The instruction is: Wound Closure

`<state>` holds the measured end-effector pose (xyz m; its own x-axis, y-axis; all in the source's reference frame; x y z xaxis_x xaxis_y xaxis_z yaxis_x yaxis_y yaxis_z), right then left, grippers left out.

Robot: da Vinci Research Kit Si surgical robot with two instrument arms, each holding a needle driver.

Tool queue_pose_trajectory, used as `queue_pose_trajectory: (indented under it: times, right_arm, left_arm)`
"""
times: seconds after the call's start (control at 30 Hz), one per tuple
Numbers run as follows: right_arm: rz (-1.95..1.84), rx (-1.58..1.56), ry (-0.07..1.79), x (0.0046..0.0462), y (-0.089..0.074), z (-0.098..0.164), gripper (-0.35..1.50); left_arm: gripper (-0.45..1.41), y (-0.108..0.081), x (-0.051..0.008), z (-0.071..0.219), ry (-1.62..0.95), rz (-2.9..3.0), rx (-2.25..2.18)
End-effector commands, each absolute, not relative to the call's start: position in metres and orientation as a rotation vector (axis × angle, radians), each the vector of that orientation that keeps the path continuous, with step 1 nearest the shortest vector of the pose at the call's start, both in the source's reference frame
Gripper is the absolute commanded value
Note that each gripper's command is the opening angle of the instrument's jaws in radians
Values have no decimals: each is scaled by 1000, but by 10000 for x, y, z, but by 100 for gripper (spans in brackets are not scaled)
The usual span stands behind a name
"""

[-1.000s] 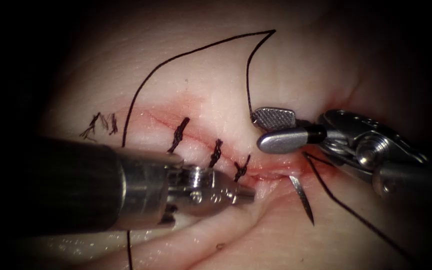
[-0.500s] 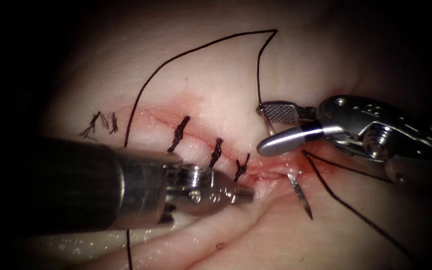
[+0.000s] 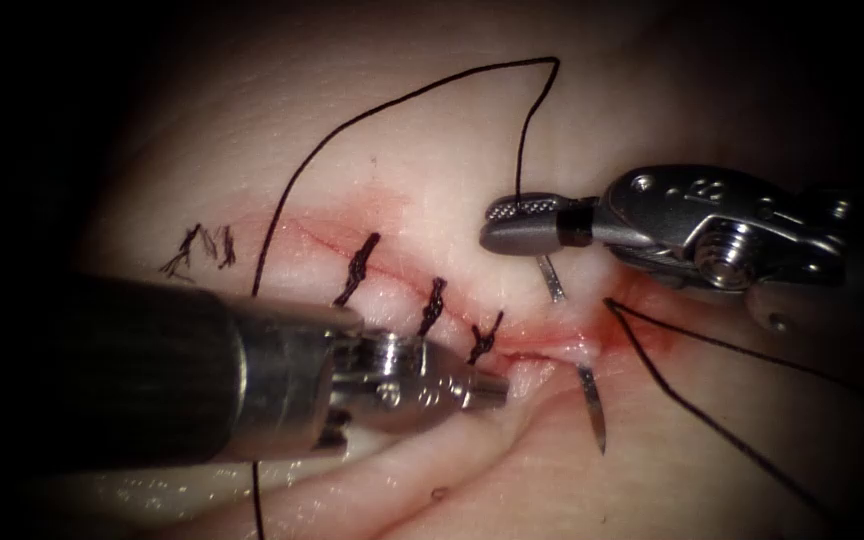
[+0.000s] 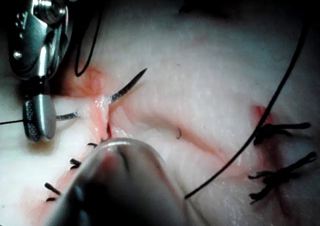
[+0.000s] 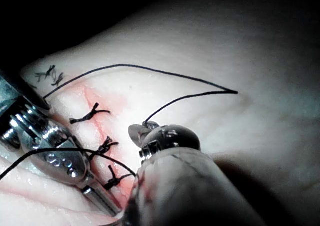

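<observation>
Left tool: the left arm's needle driver [image 3: 482, 388] comes in from the endoscope view's left, its tip resting against the near lip of the cut just below the third stitch. The jaws look closed, tips together; whether they pinch the tissue cannot be told. It holds neither needle nor thread.
Stitches: three dark knotted stitches [image 3: 432, 305] cross the cut to the left of the needle. Short cut ends of thread [image 3: 197, 248] lie on the tissue farther left.
Tissue: the pale pork tissue [image 3: 432, 150] carries the cut [image 3: 542, 348], with red fluid [image 3: 642, 325] along its right end.
Needle: the curved needle [image 3: 592, 405] is in the tissue, passing under both lips of the cut. Its pointed end stands out on the near side; its tail end rises on the far side to the right tool.
Thread: the black thread [image 3: 392, 100] arcs from the left tool's shaft up over the tissue, bends sharply and drops to the needle's tail. A second strand runs off to the lower right from the cut's right end.
Right tool: the right arm's needle driver [image 3: 522, 222] has its jaws nearly closed on the needle's tail end, close to where the thread joins.
</observation>
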<state>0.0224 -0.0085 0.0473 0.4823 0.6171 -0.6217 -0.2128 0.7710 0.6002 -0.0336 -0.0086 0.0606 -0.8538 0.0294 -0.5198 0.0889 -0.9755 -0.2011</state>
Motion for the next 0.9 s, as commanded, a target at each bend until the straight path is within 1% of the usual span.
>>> queue_pose_trajectory:
  times: [0.03, 0.1, 0.2, 0.27, 0.3, 0.43, 0.5, 0.57, 0.63, 0.67, 0.7, 0.73, 0.77, 0.8, 0.87, 0.9]
  right_arm:
    - [596, 484, 908, 223, -83, 474, -35]
    - [623, 507, 885, 221, -87, 474, -35]
    - [739, 656, 857, 221, -103, 475, -35]
    - [760, 693, 850, 221, -106, 476, -35]
    - [815, 790, 819, 220, -116, 478, -35]
    - [852, 936, 787, 218, -128, 479, -35]
    - [876, 985, 795, 216, -130, 479, -35]
    - [891, 1023, 841, 211, -127, 480, -35]
    - [886, 1013, 930, 207, -118, 481, -35]
    - [886, 1013, 930, 207, -118, 481, -35]
    - [886, 977, 1049, 202, -106, 482, 78]
    - [876, 950, 1094, 199, -100, 482, 110]
    - [876, 950, 1094, 199, -100, 482, 110]
    - [882, 944, 1166, 190, -91, 483, 128]
    - [877, 944, 1179, 181, -88, 483, 130]
    - [861, 916, 1189, 167, -87, 484, 130]
  left_arm:
    - [-1, -85, -342, 611, 337, -2977, 839]
    - [-1, -85, -342, 611, 337, -2977, 839]
    - [-1, -84, -344, 610, 331, -2983, 834]
    - [-1, -84, -345, 610, 331, -2983, 834]
    - [-1, -83, -345, 610, 329, -2985, 832]
    - [-1, -83, -345, 609, 329, -2986, 826]
    - [-1, -82, -345, 609, 326, -2988, 823]
    - [-1, -81, -345, 607, 316, -2987, 833]
    - [-1, -78, -347, 604, 290, -2973, 839]
    - [-1, -78, -347, 604, 290, -2973, 839]
    - [-1, -74, -348, 598, 266, -2964, 871]
    - [0, -71, -349, 593, 250, -2958, 901]
    - [0, -71, -349, 593, 250, -2958, 901]
    - [4, -66, -351, 581, 215, -2948, 954]
    - [9, -63, -355, 571, 185, -2945, 994]
    - [9, -62, -363, 562, 134, -2935, 1043]
